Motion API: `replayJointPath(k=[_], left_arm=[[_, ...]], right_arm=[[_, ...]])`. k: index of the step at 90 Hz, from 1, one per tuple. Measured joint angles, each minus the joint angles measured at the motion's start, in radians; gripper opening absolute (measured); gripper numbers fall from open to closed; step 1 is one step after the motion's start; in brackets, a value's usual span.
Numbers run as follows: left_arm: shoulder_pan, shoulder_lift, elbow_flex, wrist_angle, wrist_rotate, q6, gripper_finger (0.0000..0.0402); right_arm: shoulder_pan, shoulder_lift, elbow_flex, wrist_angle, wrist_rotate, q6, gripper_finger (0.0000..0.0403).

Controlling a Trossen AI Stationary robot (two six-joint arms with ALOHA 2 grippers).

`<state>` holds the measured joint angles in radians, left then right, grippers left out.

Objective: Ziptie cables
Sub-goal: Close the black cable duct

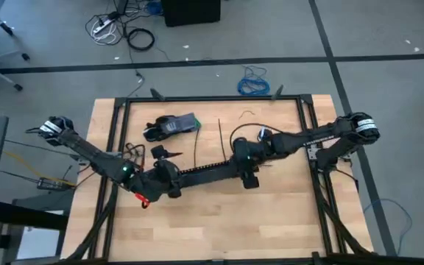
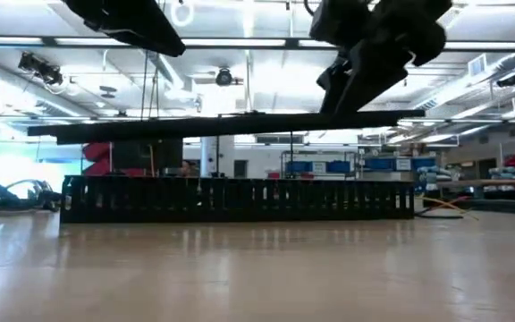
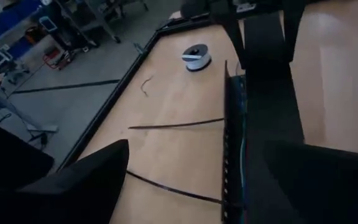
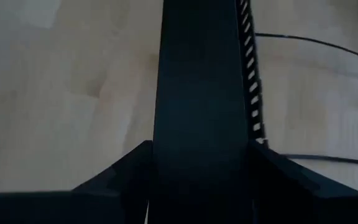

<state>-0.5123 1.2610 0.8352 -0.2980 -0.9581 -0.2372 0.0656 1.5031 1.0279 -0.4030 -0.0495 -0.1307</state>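
Only the right gripper is gripping a flat black plastic cover strip [image 2: 231,125] above the long black slotted channel [image 2: 240,199]: left gripper [image 1: 169,180] is open and holds nothing.

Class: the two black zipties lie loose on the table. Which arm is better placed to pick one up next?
Probably the left: its gripper is nearer the zipties, though both grippers sit over the black channel, the right gripper farther along it.

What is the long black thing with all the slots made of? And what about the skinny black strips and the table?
The slotted channel looks like matte black plastic: evenly moulded comb teeth, no shine. The flat lid held above it looks like the same dull plastic. The zipties seem thin, bendy plastic; one curves slightly. The table looks like pale wood with visible grain, in a black metal frame.
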Motion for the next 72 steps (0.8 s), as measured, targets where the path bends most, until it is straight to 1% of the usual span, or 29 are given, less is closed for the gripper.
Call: replayJointPath(k=[21,37,44,53,72], left_arm=[[0.034,0.000,-0.004,-0.042,0.000,-0.002,0.0364],[0.073,-0.007,-0.005,-0.049,0.004,0.005,0.0364],[0.089,-0.007,-0.005,-0.057,0.006,0.023,0.0364],[0.116,-0.007,-0.005,-0.070,0.007,0.024,0.0364],[0.154,-0.006,-0.005,-0.075,0.043,0.035,0.0364]], right_arm=[[-0.120,-0.006,-0.085,0.084,-0.093,-0.035,0.0215],[-0.165,-0.006,-0.136,0.164,-0.190,-0.049,0.0210],[-0.173,-0.006,-0.148,0.181,-0.192,-0.056,0.0204],[-0.186,-0.006,-0.161,0.196,-0.192,-0.070,0.0188],[-0.195,-0.009,-0.166,0.225,-0.206,-0.082,0.0138]])
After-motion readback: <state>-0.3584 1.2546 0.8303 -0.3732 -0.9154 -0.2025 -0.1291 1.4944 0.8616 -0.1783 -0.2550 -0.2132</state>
